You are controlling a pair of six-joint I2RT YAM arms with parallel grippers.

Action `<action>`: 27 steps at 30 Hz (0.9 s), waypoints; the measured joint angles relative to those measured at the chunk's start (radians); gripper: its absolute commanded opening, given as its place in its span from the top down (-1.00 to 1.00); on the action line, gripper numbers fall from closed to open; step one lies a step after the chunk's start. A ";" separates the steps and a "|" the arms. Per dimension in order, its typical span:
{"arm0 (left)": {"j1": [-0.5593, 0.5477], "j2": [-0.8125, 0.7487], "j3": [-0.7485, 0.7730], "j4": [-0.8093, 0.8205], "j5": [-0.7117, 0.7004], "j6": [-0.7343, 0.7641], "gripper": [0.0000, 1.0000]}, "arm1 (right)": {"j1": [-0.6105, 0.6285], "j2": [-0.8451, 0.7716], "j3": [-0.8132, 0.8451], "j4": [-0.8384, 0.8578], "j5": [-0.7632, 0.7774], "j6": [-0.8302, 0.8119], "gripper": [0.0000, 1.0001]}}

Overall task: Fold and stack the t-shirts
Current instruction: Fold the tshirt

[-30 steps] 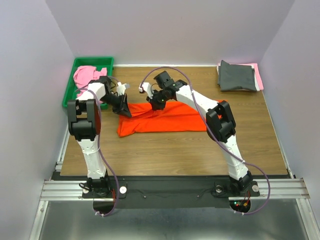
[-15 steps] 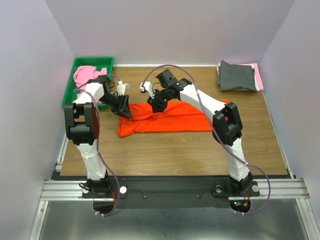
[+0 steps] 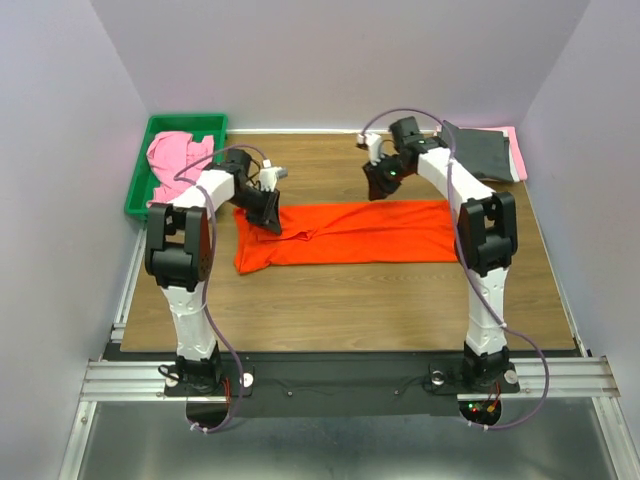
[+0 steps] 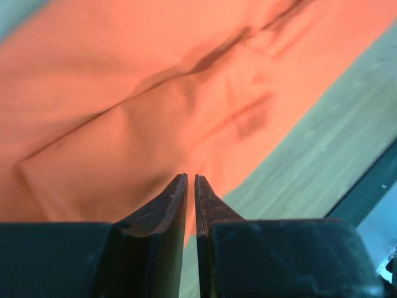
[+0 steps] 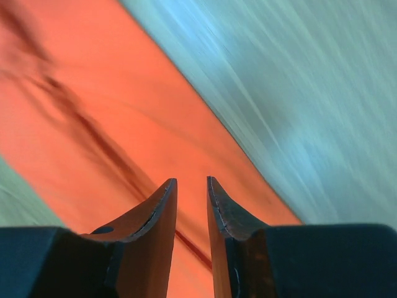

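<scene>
- Your left gripper (image 3: 270, 222) is over the left end of the orange shirt (image 3: 345, 232), jaws a narrow slit apart, holding nothing.
- Your right gripper (image 3: 376, 188) hangs near the shirt's far edge, jaws slightly open and empty.
- The orange shirt lies flat mid-table (image 3: 350, 300).
- The grey shirt (image 3: 475, 152) is far right.
- The pink shirt (image 3: 170, 155) sits in the green tray (image 3: 185, 120), far left.

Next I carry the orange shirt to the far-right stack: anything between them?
Nothing visible lies between the orange t-shirt and the grey t-shirt stack, just bare table; only the right arm crosses above that gap.
</scene>
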 measured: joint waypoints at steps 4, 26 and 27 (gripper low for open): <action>-0.023 0.078 -0.031 0.029 -0.092 -0.010 0.67 | -0.122 0.007 -0.103 -0.018 0.043 -0.001 0.45; -0.127 0.472 0.712 0.031 -0.383 0.158 0.32 | 0.129 -0.412 -0.664 -0.039 -0.078 0.051 0.30; -0.135 0.435 0.674 0.045 -0.386 0.156 0.32 | 0.110 -0.418 -0.650 -0.039 -0.077 0.046 0.29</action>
